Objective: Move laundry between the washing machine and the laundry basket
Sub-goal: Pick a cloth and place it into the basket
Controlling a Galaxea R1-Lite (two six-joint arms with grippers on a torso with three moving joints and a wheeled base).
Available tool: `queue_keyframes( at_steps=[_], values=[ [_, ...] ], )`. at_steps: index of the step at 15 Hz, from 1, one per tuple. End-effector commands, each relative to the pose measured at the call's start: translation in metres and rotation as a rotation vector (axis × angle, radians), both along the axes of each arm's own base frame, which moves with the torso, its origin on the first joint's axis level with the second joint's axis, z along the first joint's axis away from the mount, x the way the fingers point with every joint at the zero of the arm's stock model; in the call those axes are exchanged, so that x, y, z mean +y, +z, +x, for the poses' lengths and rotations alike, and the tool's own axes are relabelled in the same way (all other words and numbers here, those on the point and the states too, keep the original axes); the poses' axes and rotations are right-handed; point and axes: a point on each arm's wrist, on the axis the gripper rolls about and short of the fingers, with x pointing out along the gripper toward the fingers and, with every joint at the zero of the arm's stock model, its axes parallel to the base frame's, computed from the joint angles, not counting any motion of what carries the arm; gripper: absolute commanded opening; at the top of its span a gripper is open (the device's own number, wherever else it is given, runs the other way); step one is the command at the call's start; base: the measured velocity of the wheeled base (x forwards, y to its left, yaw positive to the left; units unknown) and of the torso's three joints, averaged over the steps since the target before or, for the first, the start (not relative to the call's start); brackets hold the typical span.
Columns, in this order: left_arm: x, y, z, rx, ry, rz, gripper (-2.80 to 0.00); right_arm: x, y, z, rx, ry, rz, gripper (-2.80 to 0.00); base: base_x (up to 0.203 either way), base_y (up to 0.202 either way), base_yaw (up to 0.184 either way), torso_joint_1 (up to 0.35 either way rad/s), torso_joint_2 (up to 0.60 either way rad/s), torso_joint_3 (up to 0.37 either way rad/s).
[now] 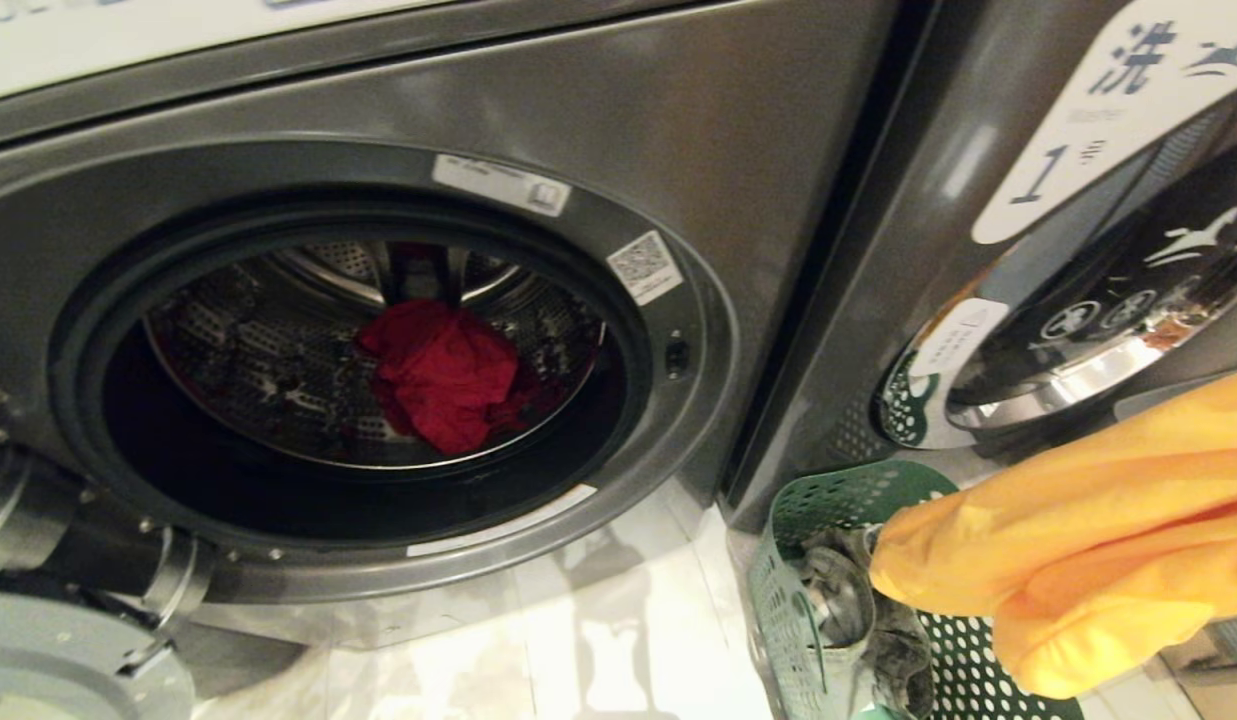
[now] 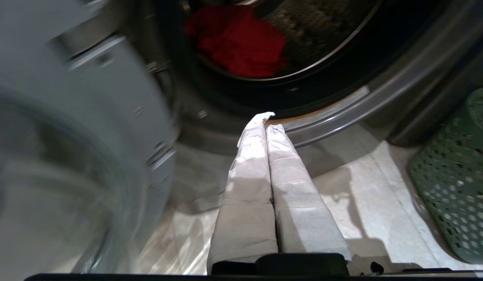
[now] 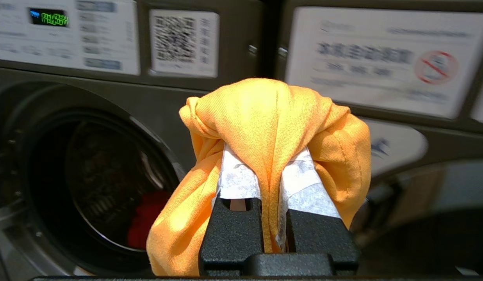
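Orange garment (image 3: 272, 117) | draped over, pinched in right claw (image 3: 270, 171)

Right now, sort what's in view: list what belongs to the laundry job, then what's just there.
Job:
orange garment, clamped in the right gripper
red garment in the washing machine drum
green laundry basket with grey clothes

Just there:
neighbouring machine
QR sticker
left gripper, shut, idle
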Motion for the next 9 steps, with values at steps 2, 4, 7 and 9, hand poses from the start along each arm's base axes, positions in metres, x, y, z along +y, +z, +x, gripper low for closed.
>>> queue_keyframes(
  at_steps=[2, 4, 7, 9],
  values=[
    [0.000, -0.011, 0.003, 0.040, 0.000, 0.000, -2.80, 0.014, 0.000, 0.014, 0.068, -0.048, 0.003, -2.80, -0.004, 0.009, -0.177, 0.005, 0.00, 0.003],
    [0.000, -0.011, 0.003, 0.040, 0.000, 0.000, -2.80, 0.026, -0.003, 0.031, 0.166, -0.107, 0.021, -2.80, -0.001, 0.006, -0.175, 0.004, 0.01, 0.004],
    [0.000, -0.011, 0.003, 0.040, 0.000, 0.000, -2.80, 0.044, -0.019, 0.058, 0.322, -0.146, 0.006, -2.80, -0.002, 0.003, -0.110, 0.002, 0.00, 0.005],
    [0.000, -0.011, 0.003, 0.040, 0.000, 0.000, -2.80, 0.052, -0.029, 0.069, 0.383, -0.141, -0.025, -2.80, 0.000, 0.000, 0.000, 0.000, 0.00, 0.000]
  ],
)
